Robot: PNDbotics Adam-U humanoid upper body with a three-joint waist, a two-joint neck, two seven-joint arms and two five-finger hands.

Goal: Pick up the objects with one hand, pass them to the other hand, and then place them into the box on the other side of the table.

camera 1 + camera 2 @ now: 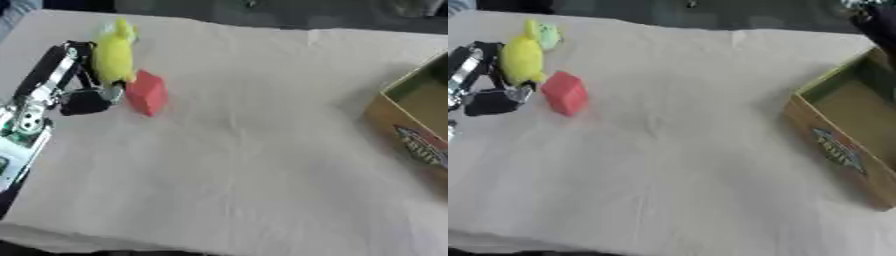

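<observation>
Two objects, a yellow plush toy [114, 55] and a red block [147, 93], are at the table's far left, the toy held up in the left hand's closed fingers; cardboard box [846, 135] stands right.

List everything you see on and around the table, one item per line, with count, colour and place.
Soft toy: one, yellow with a pale green tip, far left of the table, held up in the left hand.
Block: one, red, just right of the toy, near its lower end.
Box: one, brown cardboard with a printed label on its side, open top, right edge of the table.
Tablecloth: one, off-white, covering the table.
Left hand: one, black and silver, at the left edge holding up the toy; its fingers are curled round the toy.
Right hand: not in view.
</observation>
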